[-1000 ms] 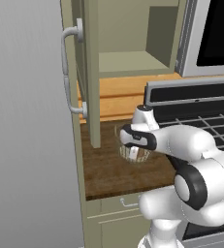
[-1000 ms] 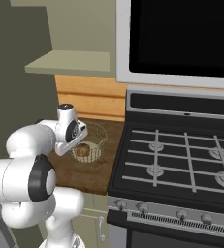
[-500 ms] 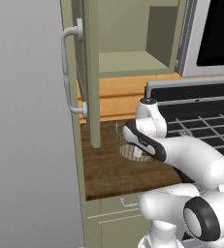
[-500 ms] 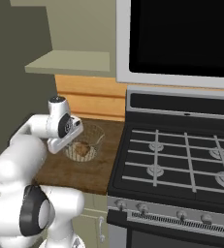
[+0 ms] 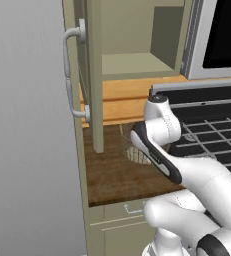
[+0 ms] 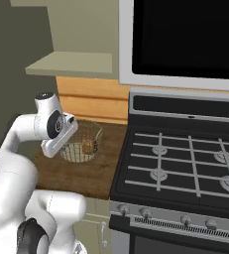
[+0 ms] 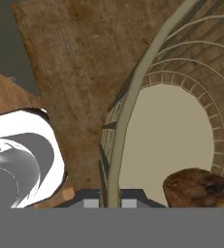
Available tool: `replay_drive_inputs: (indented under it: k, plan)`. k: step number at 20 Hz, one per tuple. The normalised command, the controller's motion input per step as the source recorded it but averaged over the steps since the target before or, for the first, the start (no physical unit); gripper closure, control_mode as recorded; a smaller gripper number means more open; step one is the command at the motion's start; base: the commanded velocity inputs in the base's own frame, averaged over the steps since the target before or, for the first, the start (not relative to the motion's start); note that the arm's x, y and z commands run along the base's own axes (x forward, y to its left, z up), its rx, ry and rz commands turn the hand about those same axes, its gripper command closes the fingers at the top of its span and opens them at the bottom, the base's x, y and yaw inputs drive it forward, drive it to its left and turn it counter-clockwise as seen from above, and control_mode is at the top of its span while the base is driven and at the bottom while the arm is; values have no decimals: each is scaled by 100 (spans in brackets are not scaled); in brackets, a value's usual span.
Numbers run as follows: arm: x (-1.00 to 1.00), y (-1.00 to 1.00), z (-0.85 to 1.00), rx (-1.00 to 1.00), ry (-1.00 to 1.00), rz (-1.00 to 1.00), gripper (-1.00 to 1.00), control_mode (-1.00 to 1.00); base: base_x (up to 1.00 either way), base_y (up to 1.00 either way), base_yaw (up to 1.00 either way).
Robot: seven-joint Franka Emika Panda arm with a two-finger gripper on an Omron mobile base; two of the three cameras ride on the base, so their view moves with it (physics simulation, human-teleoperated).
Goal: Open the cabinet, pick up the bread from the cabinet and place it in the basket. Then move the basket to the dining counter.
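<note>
The pale wire basket is held just above the dark wood worktop, left of the stove. My gripper is shut on its left rim, one finger on each side of the wire. The orange-brown bread lies on the basket's floor. From the right base view, the bread shows through the basket mesh, with my hand beside it. In the left base view my arm hides most of the basket. The cabinet door stands open above. The dining counter is out of view.
A black gas stove adjoins the worktop on the right, with a microwave over it. The open door's edge and silver handle hang over the worktop's left end. A grey wall rises further left.
The jaws have closed on the basket rim. My forearm and elbow have dropped lower while the hand stayed at the basket.
</note>
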Motion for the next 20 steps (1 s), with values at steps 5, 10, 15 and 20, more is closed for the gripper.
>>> replay_drive_inputs:
  k: [5, 10, 15, 20]
  plan:
    - [-53, -28, 44, 0, -6, 17, 100, -100, 0, 0, 0]
    - [-79, -15, 56, -3, -10, 15, 100, -100, 0, 0, 0]
    - [-67, -9, 49, -8, -9, 13, 100, -100, 0, 0, 0]
    - [-60, -25, 53, -1, -16, 3, 100, -100, 0, 0, 0]
